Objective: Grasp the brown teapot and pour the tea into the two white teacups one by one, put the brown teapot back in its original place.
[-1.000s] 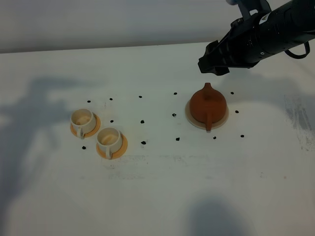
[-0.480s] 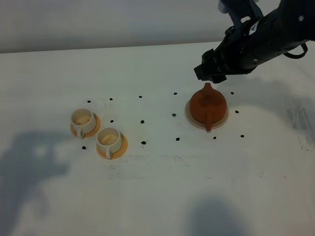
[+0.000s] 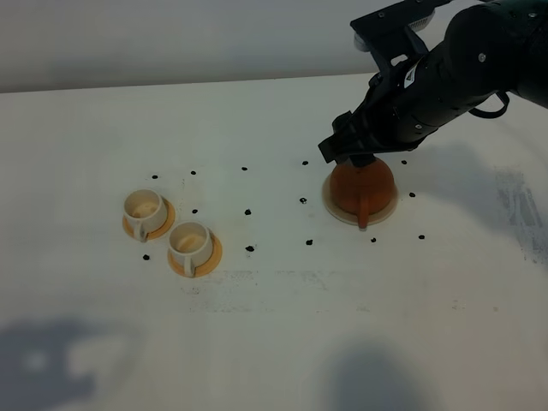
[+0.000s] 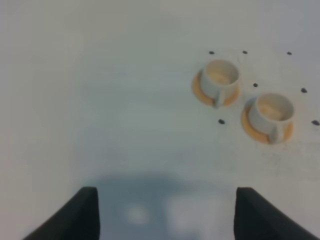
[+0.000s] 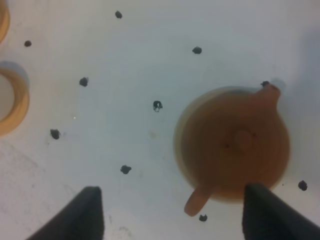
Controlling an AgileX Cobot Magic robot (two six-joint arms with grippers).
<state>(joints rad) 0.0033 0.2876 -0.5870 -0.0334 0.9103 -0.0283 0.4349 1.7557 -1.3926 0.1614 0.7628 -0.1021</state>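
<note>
A: Right wrist view: where's the squat reddish-brown clay teapot [image 5: 235, 145]?
B: On its cream round coaster [image 5: 179, 145], under the right gripper [image 5: 171, 189]; jaws wide, empty, the pot's straight handle lying between them.

White tabletop [image 3: 274, 342] with scattered black dots [image 3: 249, 248] — pale grey wall [image 3: 171, 43] behind, soft shadows [image 3: 51, 368] at the near edge

The teapot [image 3: 363, 188] sits on its coaster [image 3: 334, 209], right of two teacups [image 3: 144, 208] on saucers [image 3: 215, 253].
</note>
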